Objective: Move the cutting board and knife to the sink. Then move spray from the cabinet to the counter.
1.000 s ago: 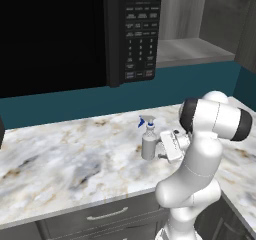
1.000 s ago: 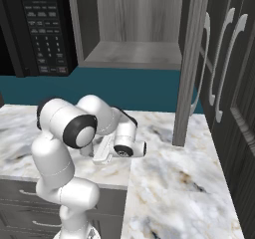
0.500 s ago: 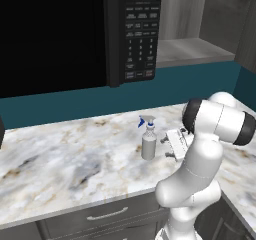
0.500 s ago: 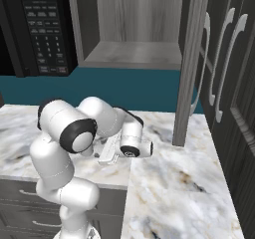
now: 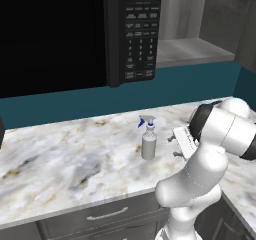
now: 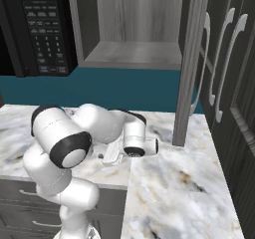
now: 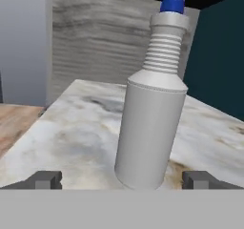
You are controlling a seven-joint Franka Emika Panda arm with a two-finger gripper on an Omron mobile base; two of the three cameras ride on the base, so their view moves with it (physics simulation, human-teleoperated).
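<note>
Left base view: spray (image 5: 148, 140) upright on counter (image 5: 75, 154), below microwave (image 5: 100, 34), clear of cabinet (image 5: 192, 49) niche; placement judged done. Gripper (image 5: 176, 145) just beside bottle.

Right base view: gripper (image 6: 110, 156) low over counter (image 6: 174, 183), shelf bare.

Hand view: spray (image 7: 151, 113) ahead of fingertips (image 7: 45, 179), jaws apart, no contact. Release posture; retreat judged under way.

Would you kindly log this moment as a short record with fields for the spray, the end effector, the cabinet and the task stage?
spray: upright on the counter, spray in front of the microwave
end effector: end effector open, fingers backed off from the bottle, not gripping
cabinet: cabinet shelf bare
task stage: spray already out of the cabinet and standing on the counter
</note>
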